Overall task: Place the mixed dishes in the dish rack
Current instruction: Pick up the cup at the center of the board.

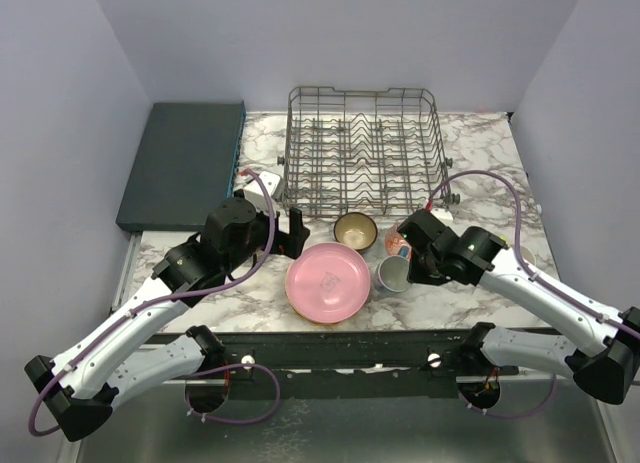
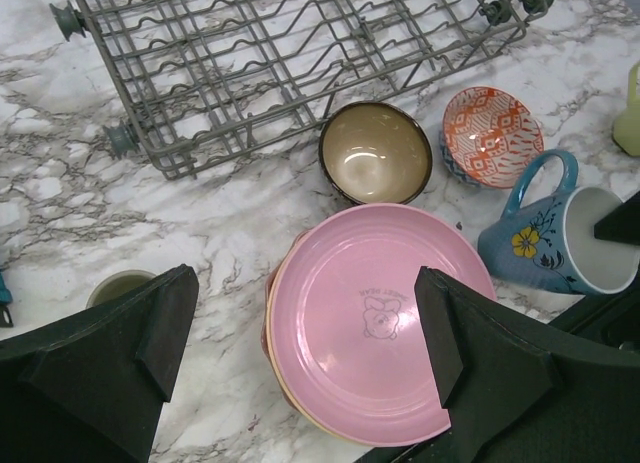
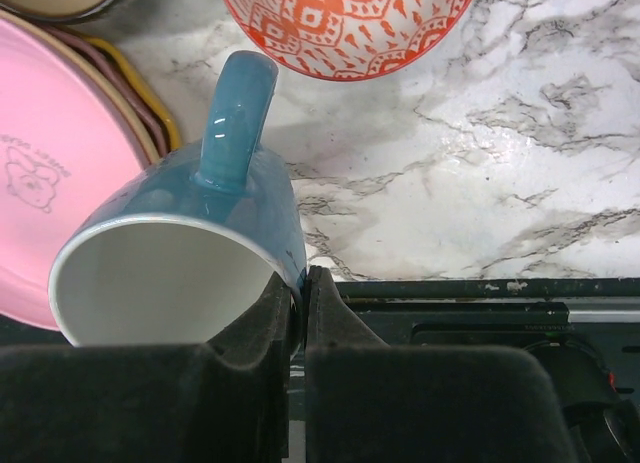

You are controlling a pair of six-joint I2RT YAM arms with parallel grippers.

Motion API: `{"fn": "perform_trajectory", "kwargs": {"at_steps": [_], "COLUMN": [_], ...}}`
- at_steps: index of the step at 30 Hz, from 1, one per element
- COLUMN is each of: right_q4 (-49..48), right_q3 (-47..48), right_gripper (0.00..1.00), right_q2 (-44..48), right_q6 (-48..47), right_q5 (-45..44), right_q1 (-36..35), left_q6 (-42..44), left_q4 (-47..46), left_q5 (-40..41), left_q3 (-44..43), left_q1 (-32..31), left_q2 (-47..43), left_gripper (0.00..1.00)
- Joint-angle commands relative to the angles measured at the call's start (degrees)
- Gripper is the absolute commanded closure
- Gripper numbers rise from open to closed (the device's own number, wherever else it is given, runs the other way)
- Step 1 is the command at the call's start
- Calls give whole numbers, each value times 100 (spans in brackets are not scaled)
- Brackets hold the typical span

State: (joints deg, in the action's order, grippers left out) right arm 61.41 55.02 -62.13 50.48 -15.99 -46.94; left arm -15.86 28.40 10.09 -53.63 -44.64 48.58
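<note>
right jaws clamped on blue mug [image 3: 190, 213] wall; dish rack [image 1: 365, 148] dead ahead toward the table's far edge. left jaws spread wide.

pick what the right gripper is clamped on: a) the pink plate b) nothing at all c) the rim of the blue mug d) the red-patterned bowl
c: in the right wrist view the right gripper has its fingers pinched shut on the wall of the blue mug at its rim, one finger inside the mouth and one outside.
</note>
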Motion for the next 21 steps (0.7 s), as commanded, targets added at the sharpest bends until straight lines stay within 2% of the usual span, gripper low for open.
{"fn": "perform_trajectory", "kwargs": {"at_steps": [1,10,21], "right_q4": [-182,-698,-2303], "right_q3": [322,572,680], "right_gripper": [99,99,100], "right_q2": [236,433,397], "right_q6": [-147,-439,-960], "right_q5": [53,476,1802], "right_q1": [-33,-35,-35], "left_q6": [90,-324,-1210], "left_q4": [-146,-215,-467], "left_q5": [-575,-1192,-2048], "left_q3": [59,-124,79], "left_q1": [17,19,25], "left_q2": [3,-76,-631], "left_gripper": [1,1,1]}}
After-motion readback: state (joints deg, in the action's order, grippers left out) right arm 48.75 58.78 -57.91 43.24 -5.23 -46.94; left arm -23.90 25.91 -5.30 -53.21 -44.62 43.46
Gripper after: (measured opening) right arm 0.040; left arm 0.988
